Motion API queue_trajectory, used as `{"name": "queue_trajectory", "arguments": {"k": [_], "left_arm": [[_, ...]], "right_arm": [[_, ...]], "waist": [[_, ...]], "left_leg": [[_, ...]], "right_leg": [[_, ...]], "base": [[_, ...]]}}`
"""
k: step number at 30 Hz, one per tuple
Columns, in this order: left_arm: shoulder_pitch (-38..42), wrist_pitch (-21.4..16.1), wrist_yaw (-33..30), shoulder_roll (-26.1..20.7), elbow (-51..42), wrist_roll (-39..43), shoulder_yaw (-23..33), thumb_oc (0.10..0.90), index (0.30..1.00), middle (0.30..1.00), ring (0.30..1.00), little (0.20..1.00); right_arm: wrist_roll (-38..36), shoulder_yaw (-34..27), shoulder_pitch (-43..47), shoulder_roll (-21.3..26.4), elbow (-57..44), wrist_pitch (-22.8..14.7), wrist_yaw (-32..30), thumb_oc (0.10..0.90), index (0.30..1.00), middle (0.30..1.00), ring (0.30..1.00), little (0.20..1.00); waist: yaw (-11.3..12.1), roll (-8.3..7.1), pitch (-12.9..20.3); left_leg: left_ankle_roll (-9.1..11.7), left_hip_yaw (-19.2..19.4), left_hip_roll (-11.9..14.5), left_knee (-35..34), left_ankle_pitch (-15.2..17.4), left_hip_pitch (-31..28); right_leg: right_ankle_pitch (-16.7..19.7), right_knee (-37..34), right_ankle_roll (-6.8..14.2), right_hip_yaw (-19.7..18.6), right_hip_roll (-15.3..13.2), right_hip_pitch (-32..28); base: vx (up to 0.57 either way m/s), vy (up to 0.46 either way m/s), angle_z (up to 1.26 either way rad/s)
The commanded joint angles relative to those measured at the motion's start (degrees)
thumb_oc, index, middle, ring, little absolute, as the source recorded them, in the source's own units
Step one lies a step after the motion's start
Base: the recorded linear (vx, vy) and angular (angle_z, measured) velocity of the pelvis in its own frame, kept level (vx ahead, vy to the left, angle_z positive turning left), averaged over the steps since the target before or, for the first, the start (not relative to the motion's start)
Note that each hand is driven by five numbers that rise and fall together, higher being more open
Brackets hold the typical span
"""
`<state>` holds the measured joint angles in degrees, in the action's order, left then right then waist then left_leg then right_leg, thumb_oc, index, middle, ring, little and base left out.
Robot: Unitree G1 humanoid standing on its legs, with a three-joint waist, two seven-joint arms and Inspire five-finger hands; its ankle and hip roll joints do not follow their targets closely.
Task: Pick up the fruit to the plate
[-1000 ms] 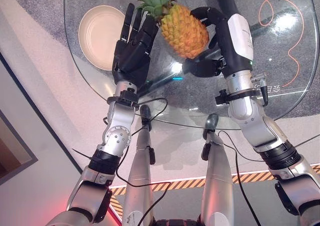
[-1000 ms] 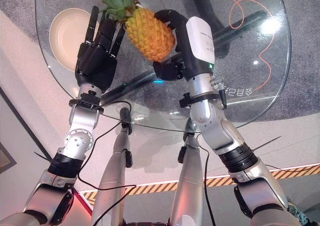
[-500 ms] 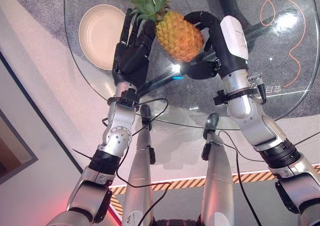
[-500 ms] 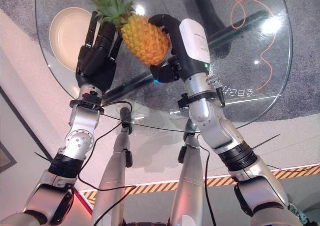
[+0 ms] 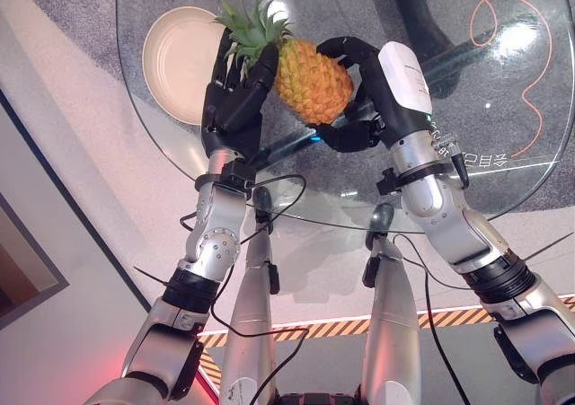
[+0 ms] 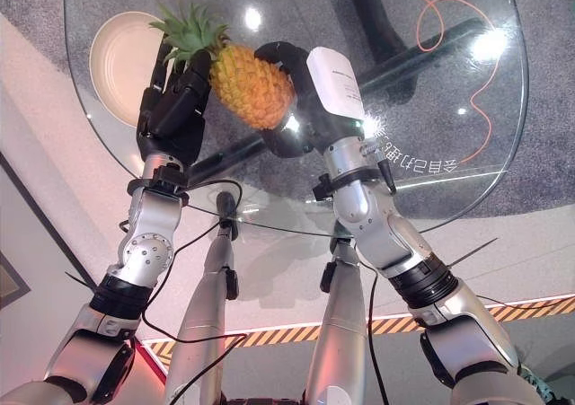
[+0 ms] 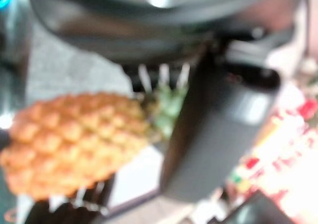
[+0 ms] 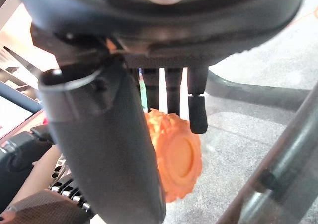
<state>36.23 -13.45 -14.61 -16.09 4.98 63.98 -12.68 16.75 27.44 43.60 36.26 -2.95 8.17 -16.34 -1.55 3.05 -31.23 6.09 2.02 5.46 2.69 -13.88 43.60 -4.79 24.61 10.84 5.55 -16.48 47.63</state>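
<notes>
Quick count from where I'm standing: one pineapple (image 5: 310, 80), held up between two robot hands, the left hand (image 5: 235, 100) at its 9 o'clock by the leafy crown and the right hand (image 5: 370, 91) at its 3 o'clock. One cream plate (image 5: 175, 59), sitting on one round glass table (image 5: 503, 154). One loop of orange cord (image 5: 514, 37) shows through the glass at about 2 o'clock.

Orange pineapple (image 5: 311, 81) lifted, tilted, crown toward cream plate (image 5: 176, 53)
</notes>
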Motion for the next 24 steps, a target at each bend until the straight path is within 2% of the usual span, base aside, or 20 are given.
{"name": "queue_trajectory", "arguments": {"k": [1, 19, 20, 22, 23, 24], "left_arm": [[8.01, -4.36, 1.96, 0.02, -3.92, -3.31, -0.63, 0.8, 0.9, 0.9, 0.9, 0.9], [8.3, -5.3, 4.87, -0.13, -3.94, 0.74, -0.93, 0.8, 0.9, 0.9, 0.9, 0.9], [8.11, -5.6, 5.37, -0.2, -4.07, 0.8, -1.17, 0.701, 0.815, 0.815, 0.815, 0.801], [8.19, -6.59, 5.89, -0.43, -4.25, 0.34, -1.36, 0.166, 0.356, 0.356, 0.356, 0.266], [8.44, -6.72, 6.0, -0.52, -4.29, 0.34, -1.34, 0.1, 0.3, 0.3, 0.3, 0.2], [8.54, -7.34, 6.52, -0.72, -4.5, 0.14, -1.36, 0.1, 0.3, 0.3, 0.3, 0.2]], "right_arm": [[1.45, 1.37, 9.5, -0.95, -10.97, -9.57, 0.69, 0.1, 0.3, 0.3, 0.3, 0.2], [4.35, 3.66, 12.27, 0.99, -11.79, -14.17, 3.14, 0.1, 0.3, 0.3, 0.3, 0.2], [4.44, 3.95, 12.12, 1.09, -11.77, -14.41, 2.99, 0.1, 0.3, 0.3, 0.3, 0.2], [4.51, 4.14, 12.23, 1.27, -11.76, -14.79, 2.89, 0.1, 0.3, 0.3, 0.3, 0.2], [4.49, 4.09, 12.46, 1.36, -11.8, -14.77, 2.92, 0.1, 0.3, 0.3, 0.3, 0.2], [4.53, 4.11, 12.53, 1.54, -11.97, -14.86, 2.93, 0.1, 0.3, 0.3, 0.3, 0.2]], "waist": [[1.25, -2.71, 1.44], [1.44, -2.9, 1.44], [1.47, -2.93, 1.44], [1.43, -2.96, 1.44], [1.4, -2.97, 1.44], [1.38, -3.0, 1.44]], "left_leg": [[1.35, -0.95, 1.08, 4.79, 6.45, -1.65], [1.45, -1.36, 1.03, 4.73, 5.97, -1.04], [1.51, -1.37, 1.08, 4.81, 6.45, -1.52], [1.51, -1.4, 1.1, 4.88, 6.5, -1.54], [1.44, -1.43, 1.04, 4.85, 6.08, -1.06], [1.42, -1.47, 1.02, 4.96, 6.11, -0.92]], "right_leg": [[11.93, -13.9, 1.0, 3.19, 0.87, -5.86], [12.35, -14.15, 1.12, 3.3, 0.9, -5.56], [11.93, -14.02, 1.2, 3.34, 0.93, -5.99], [11.93, -13.94, 1.2, 3.33, 0.97, -5.94], [12.36, -14.08, 1.14, 3.32, 0.95, -5.53], [12.33, -14.02, 1.13, 3.31, 0.96, -5.41]], "base": [[0.0, 0.0, 0.0], [0.0, 0.0, 0.0], [0.0, 0.0, 0.0], [0.0, 0.0, 0.0], [0.0, 0.0, 0.0], [0.0, 0.0, 0.0]]}}
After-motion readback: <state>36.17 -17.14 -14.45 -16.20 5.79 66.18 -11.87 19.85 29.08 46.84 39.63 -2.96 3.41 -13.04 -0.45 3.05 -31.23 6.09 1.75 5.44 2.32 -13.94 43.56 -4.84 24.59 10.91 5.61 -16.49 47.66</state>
